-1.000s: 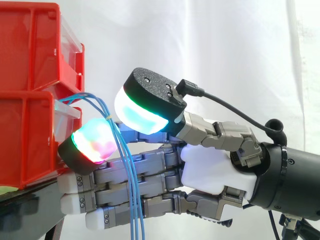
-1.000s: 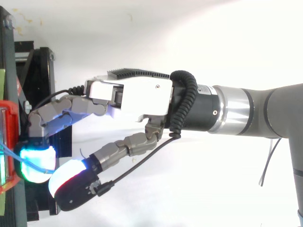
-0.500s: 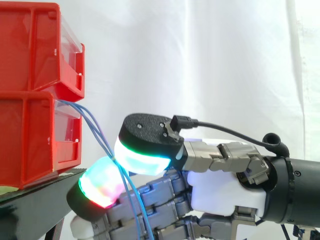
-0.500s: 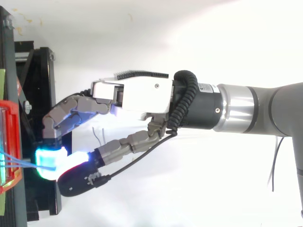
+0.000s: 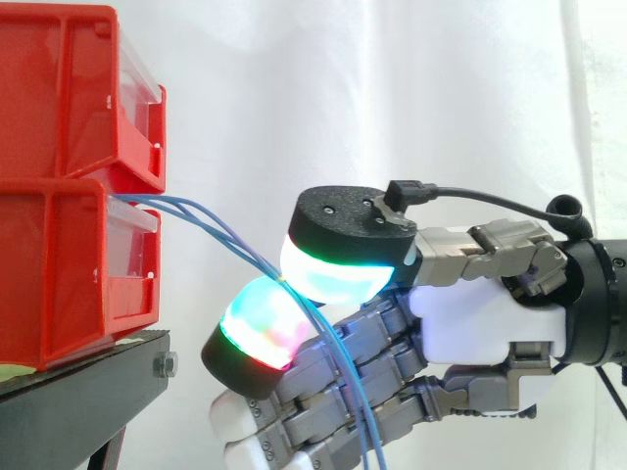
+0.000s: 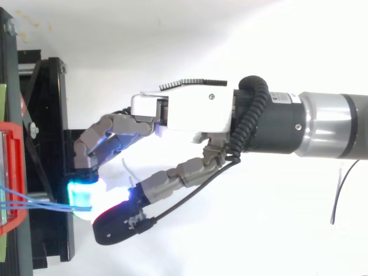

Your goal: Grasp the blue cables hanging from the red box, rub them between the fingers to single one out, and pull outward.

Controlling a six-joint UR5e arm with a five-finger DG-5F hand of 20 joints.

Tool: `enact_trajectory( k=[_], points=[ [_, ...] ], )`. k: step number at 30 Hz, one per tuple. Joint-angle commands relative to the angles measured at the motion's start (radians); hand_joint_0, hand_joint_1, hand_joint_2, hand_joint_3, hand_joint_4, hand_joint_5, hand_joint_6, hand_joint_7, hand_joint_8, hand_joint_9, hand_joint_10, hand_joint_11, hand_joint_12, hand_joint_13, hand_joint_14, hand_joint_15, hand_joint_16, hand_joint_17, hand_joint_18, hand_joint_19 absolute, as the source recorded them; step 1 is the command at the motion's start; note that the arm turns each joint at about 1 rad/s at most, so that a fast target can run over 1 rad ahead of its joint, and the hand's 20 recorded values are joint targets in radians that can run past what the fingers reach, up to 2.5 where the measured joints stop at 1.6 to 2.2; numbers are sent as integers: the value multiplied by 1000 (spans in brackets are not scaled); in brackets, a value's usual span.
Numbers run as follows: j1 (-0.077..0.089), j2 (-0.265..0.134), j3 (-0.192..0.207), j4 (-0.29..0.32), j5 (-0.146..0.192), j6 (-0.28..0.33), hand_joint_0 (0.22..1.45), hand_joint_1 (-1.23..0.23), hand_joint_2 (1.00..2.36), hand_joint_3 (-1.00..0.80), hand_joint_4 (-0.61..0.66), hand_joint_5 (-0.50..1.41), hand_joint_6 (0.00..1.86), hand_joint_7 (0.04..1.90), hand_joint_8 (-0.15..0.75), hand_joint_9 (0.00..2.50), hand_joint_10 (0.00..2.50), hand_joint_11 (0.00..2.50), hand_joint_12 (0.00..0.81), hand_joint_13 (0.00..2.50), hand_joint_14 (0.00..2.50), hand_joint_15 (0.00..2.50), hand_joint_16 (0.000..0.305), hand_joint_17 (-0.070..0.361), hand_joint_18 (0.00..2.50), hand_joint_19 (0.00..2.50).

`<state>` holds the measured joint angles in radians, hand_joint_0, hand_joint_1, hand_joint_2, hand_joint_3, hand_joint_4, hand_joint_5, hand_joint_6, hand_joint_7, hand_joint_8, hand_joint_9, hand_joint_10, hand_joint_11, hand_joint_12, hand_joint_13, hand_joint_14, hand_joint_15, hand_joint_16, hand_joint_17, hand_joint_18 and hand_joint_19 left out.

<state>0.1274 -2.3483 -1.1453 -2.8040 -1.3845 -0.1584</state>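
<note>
Thin blue cables (image 5: 211, 223) come out of the lower red box (image 5: 69, 264) and run right and down to my hand (image 5: 480, 318). The glowing pads (image 5: 263, 321) of a finger and the thumb pinch the cables about a hand's width right of the box. Below the pinch the cables hang down across the lower fingers and leave the bottom of the side view. From above, the cables (image 6: 34, 202) stretch from the box edge (image 6: 12, 172) to the cyan pad (image 6: 83, 194), and the hand (image 6: 184, 112) reaches in from the right.
A second red box (image 5: 69, 88) is stacked on the lower one. Both stand on a black stand (image 5: 88, 397) (image 6: 49, 161) at the left. A white curtain hangs behind.
The hand has moved right, away from the boxes, keeping its pinch on the cables. The cables now stretch out at a flatter angle from the lower box.
</note>
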Motion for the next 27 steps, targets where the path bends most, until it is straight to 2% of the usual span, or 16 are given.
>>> enact_trajectory(
  k=[1,5,8,15,20,22,27],
  points=[
    [0,11,1,-43,-1,3,661,-867,1013,-298,141,-191,939,827,318,698,9,234,397,641,11,287,51,115,614,319],
    [0,15,1,-58,-1,16,686,-888,1005,-424,161,-184,939,846,319,724,7,240,394,670,11,301,50,113,634,322],
    [1,15,1,-58,-1,39,661,-873,1000,-492,181,-175,932,855,321,741,7,244,397,677,11,306,50,112,639,339],
    [3,17,1,-74,-1,59,575,-799,1000,-500,183,-160,916,899,329,769,7,244,401,687,12,330,51,114,641,380],
    [5,15,-1,-72,-1,65,566,-798,1000,-500,189,-155,910,911,338,781,7,250,404,693,12,330,51,114,647,384],
    [6,15,1,-72,2,68,603,-768,1005,-430,179,-148,903,941,333,792,7,255,400,698,12,331,50,112,641,392],
    [9,15,1,-72,5,69,580,-684,1014,-297,145,-128,864,1008,326,809,5,191,397,708,13,343,50,113,642,421]
  ],
)
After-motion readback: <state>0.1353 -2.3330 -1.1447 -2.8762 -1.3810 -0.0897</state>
